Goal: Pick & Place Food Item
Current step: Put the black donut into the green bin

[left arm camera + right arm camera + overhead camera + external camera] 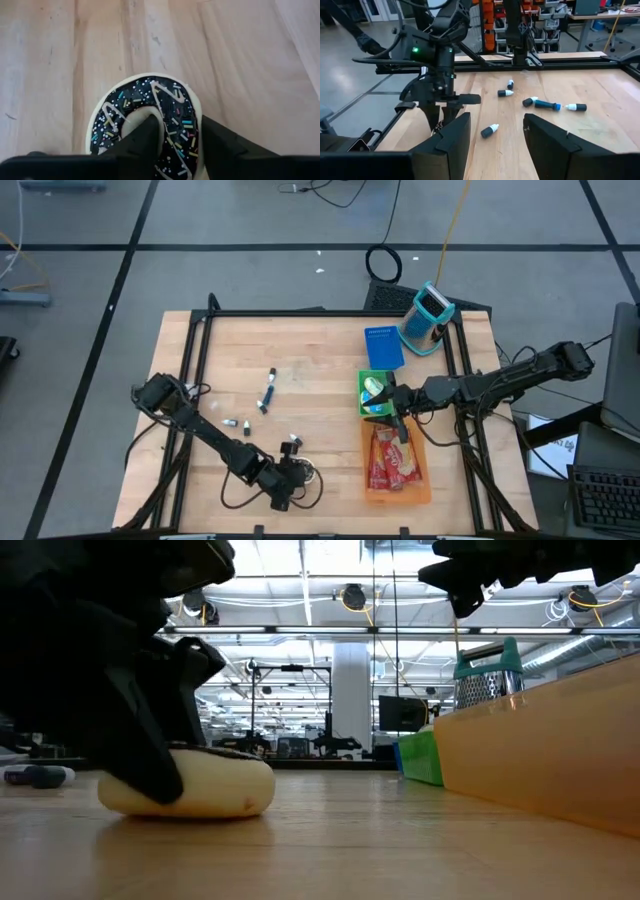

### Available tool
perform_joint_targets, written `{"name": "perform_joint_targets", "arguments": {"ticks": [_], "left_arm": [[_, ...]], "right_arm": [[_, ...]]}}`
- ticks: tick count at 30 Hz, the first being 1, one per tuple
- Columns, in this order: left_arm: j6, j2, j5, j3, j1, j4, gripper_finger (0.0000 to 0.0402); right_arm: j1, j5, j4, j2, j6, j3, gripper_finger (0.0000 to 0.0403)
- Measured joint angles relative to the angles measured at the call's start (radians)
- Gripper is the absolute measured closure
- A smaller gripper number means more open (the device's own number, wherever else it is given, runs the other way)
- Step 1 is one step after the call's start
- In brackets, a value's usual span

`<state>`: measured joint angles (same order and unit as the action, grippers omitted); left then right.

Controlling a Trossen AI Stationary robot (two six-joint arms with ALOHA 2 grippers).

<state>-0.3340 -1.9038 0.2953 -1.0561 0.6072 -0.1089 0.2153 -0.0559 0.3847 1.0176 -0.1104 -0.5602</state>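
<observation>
Now I see my left gripper [177, 142] low at the table's near edge, fingers astride one side of the sprinkled donut [145, 112], maybe pinching it, right gripper [393, 408] open above the green bin.

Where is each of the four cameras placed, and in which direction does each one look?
High: above, looking straight down at table, both arms.
Low: at tabletop height, looking level; left tool on donut.
Left wrist: looks down at the donut; one finger in its hole, the other outside.
Right wrist: looks across the table at the left arm; right tool open.
Shared: donut, low and left wrist.
</observation>
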Motion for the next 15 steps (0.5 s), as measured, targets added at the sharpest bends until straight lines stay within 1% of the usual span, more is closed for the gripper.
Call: {"name": "perform_joint_targets", "arguments": {"ticks": [4,10,15], "left_arm": [[0.024,0.058,-0.032,0.001,-0.034,-0.066,0.0292],[0.066,0.170,-0.032,0.001,-0.095,-0.224,0.0308],[0.068,0.257,-0.033,0.002,-0.163,-0.227,0.0309]], "right_arm": [[0.000,0.000,-0.002,0.000,0.000,0.000,0.0232],[0.000,0.000,-0.002,0.000,0.000,0.000,0.0232],[0.000,0.000,-0.002,0.000,0.000,0.000,0.0232]]}}
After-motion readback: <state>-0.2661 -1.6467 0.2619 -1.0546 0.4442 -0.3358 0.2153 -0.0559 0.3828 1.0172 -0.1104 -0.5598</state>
